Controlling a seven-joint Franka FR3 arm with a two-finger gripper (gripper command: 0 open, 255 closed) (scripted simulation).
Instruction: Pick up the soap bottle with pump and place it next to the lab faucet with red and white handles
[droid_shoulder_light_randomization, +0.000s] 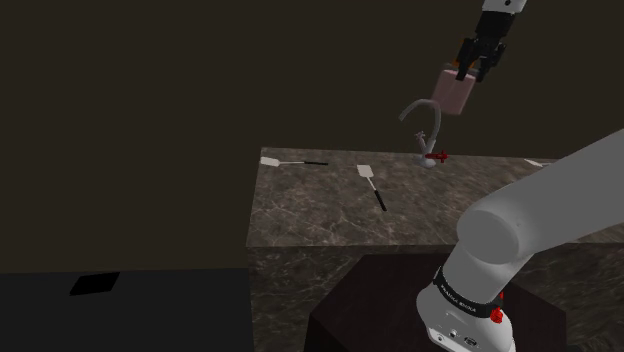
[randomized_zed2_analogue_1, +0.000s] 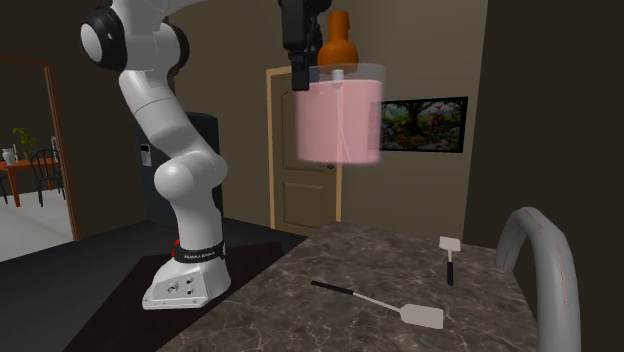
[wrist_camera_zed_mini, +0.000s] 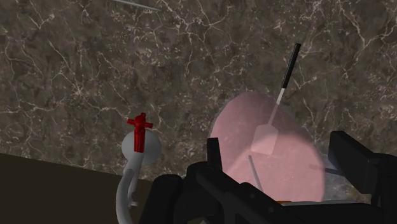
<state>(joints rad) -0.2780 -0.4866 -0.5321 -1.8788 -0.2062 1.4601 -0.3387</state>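
Soap bottle (randomized_zed2_analogue_1: 340, 115) clasped by gripper (droid_shoulder_light_randomization: 476, 70), pump (randomized_zed2_analogue_1: 341, 36) part-hidden

The black fingers (droid_shoulder_light_randomization: 464, 68) are clasping a pink soap bottle (droid_shoulder_light_randomization: 455, 96) by its top, holding it tilted in the air, in this view just above the grey faucet (droid_shoulder_light_randomization: 428, 136) with the red handle. The faucet is standing near the far edge of the dark marbled surface (droid_shoulder_light_randomization: 330, 215). One white-bladed spatula (droid_shoulder_light_randomization: 372, 184) and a second spatula (droid_shoulder_light_randomization: 290, 161) are lying on the surface toward the shoulder view's left.
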